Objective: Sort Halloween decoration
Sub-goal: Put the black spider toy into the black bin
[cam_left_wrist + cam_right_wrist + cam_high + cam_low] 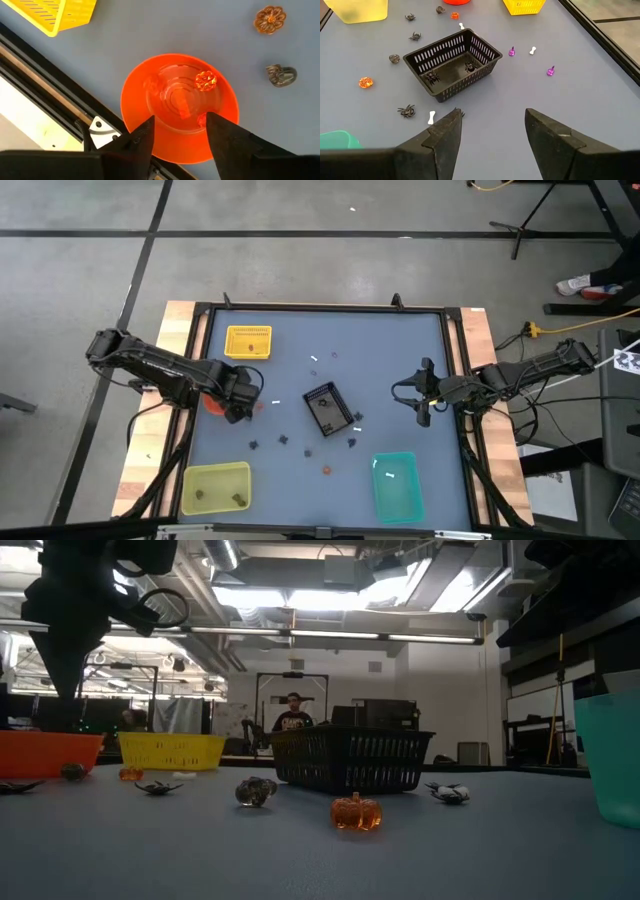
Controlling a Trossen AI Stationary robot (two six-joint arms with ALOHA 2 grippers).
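I have the left hand (175, 132) hanging just above the orange bowl (180, 107) near the left edge of the worktop (400, 360), its two fingers spread apart and holding nothing; an orange pumpkin trinket (205, 80) lies inside the bowl between and beyond the fingertips. My worry from here is that if I lift or swing this hand carelessly, a finger could catch the bowl's rim and tip or slide it, spilling the trinket, since the bowl looks light and sits close to the worktop's frame. A second orange trinket (270, 19) and a dark skull-like one (281, 75) lie loose on the worktop beside the bowl and could be nudged away. The right hand (492, 132) waits over the right side of the worktop, fingers wide apart and empty, facing the black basket (452, 65). That basket holds two black spiders; more spiders, white bones, purple pieces and an orange pumpkin (365, 82) are scattered around it, still unsorted. The yellow-green tub (215, 487) at the near left holds a couple of dark pieces. The teal bin (397, 483) holds something small and white. I cannot tell whether the yellow basket (248, 342) has anything in it.
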